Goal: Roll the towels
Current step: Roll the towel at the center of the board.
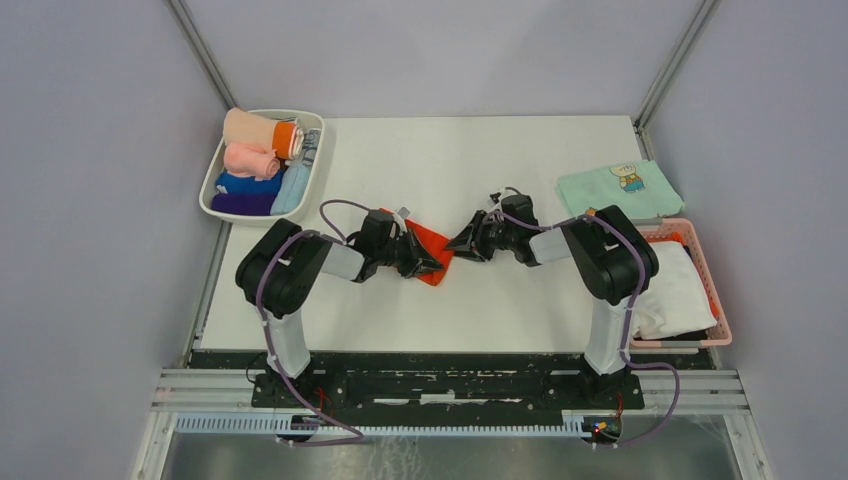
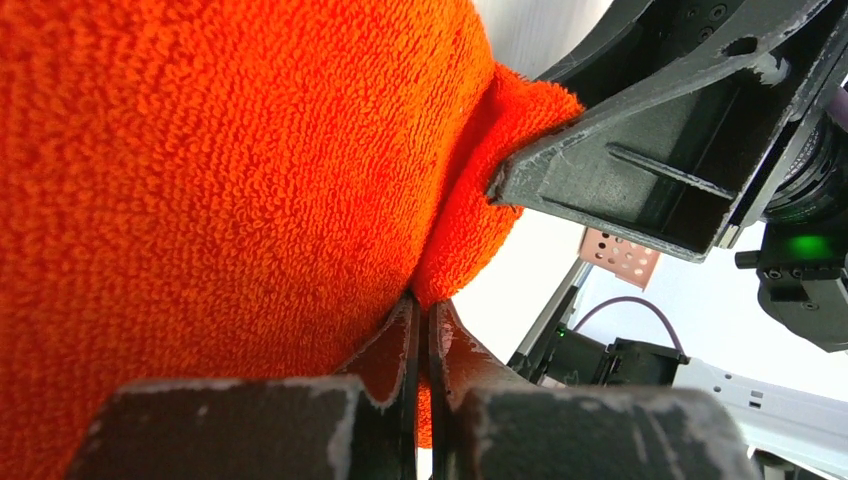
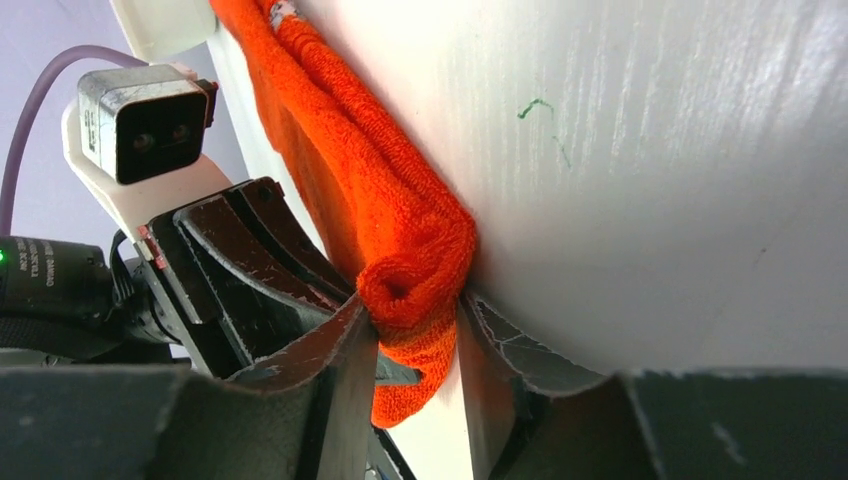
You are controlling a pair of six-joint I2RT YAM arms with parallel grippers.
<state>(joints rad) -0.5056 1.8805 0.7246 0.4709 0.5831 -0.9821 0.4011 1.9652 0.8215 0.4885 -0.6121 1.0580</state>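
red-orange towel (image 1: 433,244): found mid-tabletop (image 1: 450,160), stretched between the two hands and partly bunched. Not a proper roll yet, by the look of it.
left hand (image 2: 422,318): clenched tight, with a thin edge of the towel pinched between the fingers.
right hand (image 3: 412,312): closed in around the curled-over end of the towel. Both fingers are pressed against it, so it's reckoned to be grasped there.
slip risk: only a sliver is held on the left, so that edge could get pulled out if the roll is turned under any tension.
loose-roll risk: the curl on the right is small and lumpy, so a floppy, cone-shaped roll could be produced if it's wound unevenly.
bump risk: the two hands are packed very near each other over the cloth, so fingers could be knocked together or terry loops snagged.
drag risk: the cloth could be skidded across the smooth tabletop instead of being rolled.
white tray (image 1: 213,190): parked far left with rolled towels (image 1: 255,135) in it, well apart from the action.
mint-green cloth (image 1: 600,190): laid far right, cartoon print on it, no words that can be made out.
pink basket (image 1: 705,265): set at the right edge with a white cloth (image 1: 675,290) inside, no label seen.
green scribble (image 3: 540,107): spotted on the tabletop from the right wrist, not legible as writing.
brands: none can be read on the arms or cameras.
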